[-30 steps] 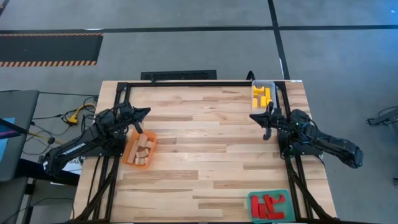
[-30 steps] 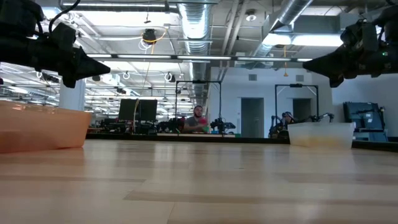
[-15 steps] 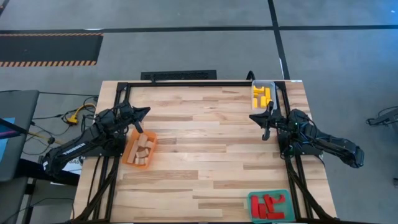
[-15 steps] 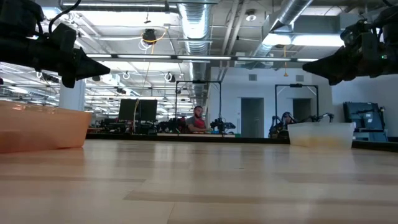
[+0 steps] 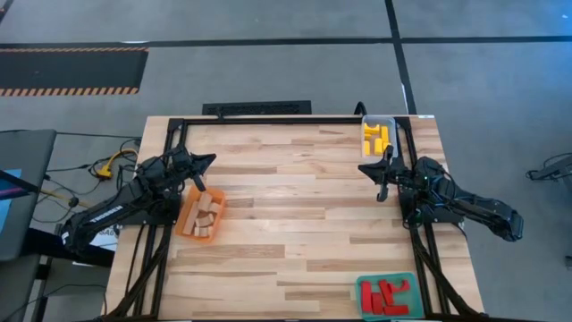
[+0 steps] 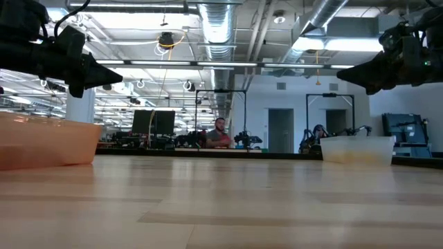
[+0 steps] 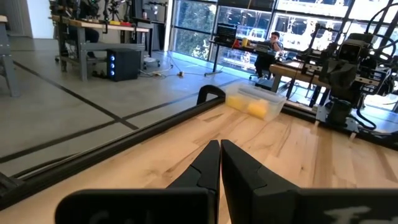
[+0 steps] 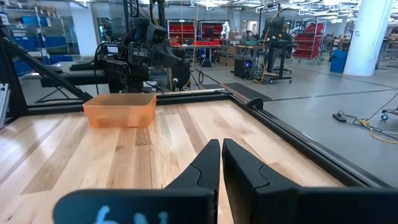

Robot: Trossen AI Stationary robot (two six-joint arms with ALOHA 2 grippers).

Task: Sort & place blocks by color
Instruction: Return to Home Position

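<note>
The plain wood blocks [image 5: 206, 216] lie in the orange tray [image 5: 189, 222] at the table's left. The yellow blocks [image 5: 374, 136] sit in the clear tray [image 5: 390, 122] at the far right corner. The red blocks [image 5: 386, 294] lie in the green tray [image 5: 362, 295] at the near right. My left gripper [image 5: 212, 159] hovers shut above the table, just past the orange tray's far side. My right gripper [image 5: 363, 166] hovers slightly open near the right edge, on the near side of the clear tray. Both hold nothing.
A black frame rail [image 5: 268, 120] runs along the table's far edge and down both sides. The bare wooden top [image 5: 286, 206] stretches between the two arms. In the low view a person [image 6: 220, 133] sits far off in the room behind.
</note>
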